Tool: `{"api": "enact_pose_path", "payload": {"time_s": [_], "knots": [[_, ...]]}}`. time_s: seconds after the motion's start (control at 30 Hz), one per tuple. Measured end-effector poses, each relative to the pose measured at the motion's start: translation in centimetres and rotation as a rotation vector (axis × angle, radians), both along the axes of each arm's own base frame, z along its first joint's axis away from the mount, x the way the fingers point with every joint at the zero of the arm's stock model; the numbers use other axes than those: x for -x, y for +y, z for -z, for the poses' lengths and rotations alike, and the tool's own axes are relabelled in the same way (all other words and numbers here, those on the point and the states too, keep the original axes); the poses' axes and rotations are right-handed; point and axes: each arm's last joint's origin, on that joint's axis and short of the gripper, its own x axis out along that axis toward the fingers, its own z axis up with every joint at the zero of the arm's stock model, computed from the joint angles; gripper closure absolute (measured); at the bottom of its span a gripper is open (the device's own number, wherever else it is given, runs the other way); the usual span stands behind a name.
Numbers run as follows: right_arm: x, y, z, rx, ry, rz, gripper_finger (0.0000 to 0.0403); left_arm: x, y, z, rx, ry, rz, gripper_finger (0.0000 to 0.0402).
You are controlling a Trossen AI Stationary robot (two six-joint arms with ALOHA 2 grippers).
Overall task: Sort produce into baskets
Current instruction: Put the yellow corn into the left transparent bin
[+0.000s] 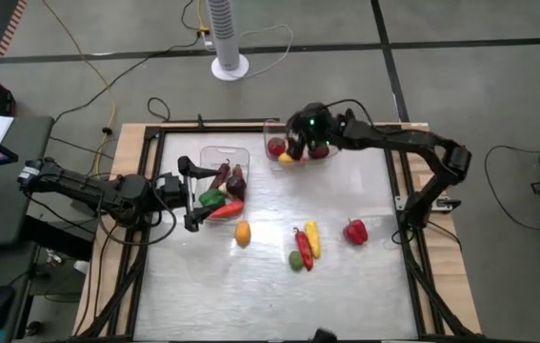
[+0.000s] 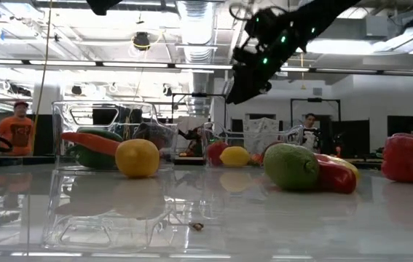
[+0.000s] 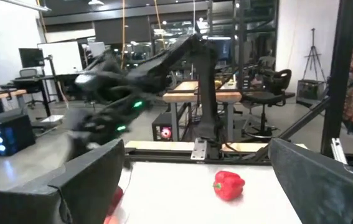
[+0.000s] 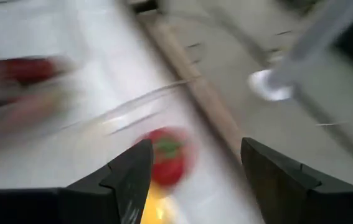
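**Right arm over the far basket, left arm parked by the near one**

From the high view: the right gripper (image 1: 300,136) is hovering over the far basket (image 1: 271,128), which sits at the table's back edge and holds a red round piece (image 1: 276,147), something yellow (image 1: 286,158) and another red one (image 1: 319,151). The left gripper (image 1: 190,193) sits just beside the left basket (image 1: 224,151), fingers spread, nothing between them. That basket has a dark purple piece (image 1: 237,181), a green one (image 1: 211,199) and a carrot (image 1: 227,210) in it. Loose on the table (image 1: 346,286): an orange-yellow round fruit (image 1: 242,232), a red long pepper (image 1: 304,248), a yellow long pepper (image 1: 312,238), a green fruit (image 1: 295,259) and a red bell pepper (image 1: 355,231), the last one set apart from the rest.

Low view: the round fruit (image 2: 137,158) sits in front of the left basket (image 2: 64,116), the green fruit (image 2: 291,167) is up close, and the bell pepper (image 2: 411,157) is at the edge. The right gripper (image 2: 244,86) hangs above the far pieces.

Left wrist view: spread fingers (image 3: 92,180), with the bell pepper (image 3: 228,185) well ahead on the table.

Right wrist view: blurry, but its fingers (image 4: 132,177) are apart and empty, a red round piece (image 4: 169,155) showing below between them.
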Motion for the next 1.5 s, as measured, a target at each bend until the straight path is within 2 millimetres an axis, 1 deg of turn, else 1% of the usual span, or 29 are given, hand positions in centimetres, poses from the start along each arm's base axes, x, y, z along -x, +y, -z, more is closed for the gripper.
{"api": "enact_pose_path", "payload": {"time_s": [0.07,0.2,0.27,0.33,0.4,0.5,0.6,0.7,0.9,1.0,1.23,1.43,1.5], "knots": [[-0.2,2.4,0.0,-0.059,0.041,-0.062,0.0132,0.0,0.0,0.0,-0.002,0.004,-0.001,0.0015],[0.1,8.6,1.8,-0.071,0.091,-0.154,0.0132,0.0,0.0,0.0,0.007,0.003,0.000,0.0015],[0.8,11.7,2.6,-0.056,0.059,-0.177,0.0132,0.0,0.0,0.1,0.019,0.005,0.001,0.0015],[1.9,14.3,3.8,-0.063,0.019,-0.174,0.0132,0.0,0.0,0.1,0.026,0.007,0.002,0.0015],[3.2,16.3,5.4,-0.109,-0.051,-0.161,0.0132,0.0,0.0,0.1,0.027,0.006,0.002,0.0015],[4.8,18.7,7.6,-0.213,-0.183,-0.141,0.0132,0.0,0.0,0.1,0.027,0.006,0.002,0.0015],[6.2,20.7,9.7,-0.249,-0.217,-0.091,0.0131,0.0,0.0,0.1,0.028,0.004,-0.005,0.0015],[7.0,21.9,11.2,-0.244,-0.178,-0.027,0.0131,0.0,0.1,0.1,0.034,0.000,-0.025,0.0015],[7.0,23.3,13.1,-0.255,-0.171,0.057,0.0131,0.0,0.2,0.1,0.051,0.001,-0.049,0.0015],[7.2,23.4,13.8,-0.265,-0.147,0.091,0.0131,0.0,0.2,0.1,0.050,0.003,-0.049,0.0015],[7.4,23.3,14.3,-0.332,-0.123,0.134,0.0132,0.0,0.2,0.2,0.044,0.010,-0.050,0.0015],[6.8,23.5,15.7,-0.372,-0.107,0.129,0.0133,0.0,0.2,0.2,0.049,0.009,-0.051,0.0015],[6.7,23.7,15.9,-0.366,-0.105,0.116,0.0140,0.0,0.2,0.2,0.049,0.009,-0.053,0.0015]]}}
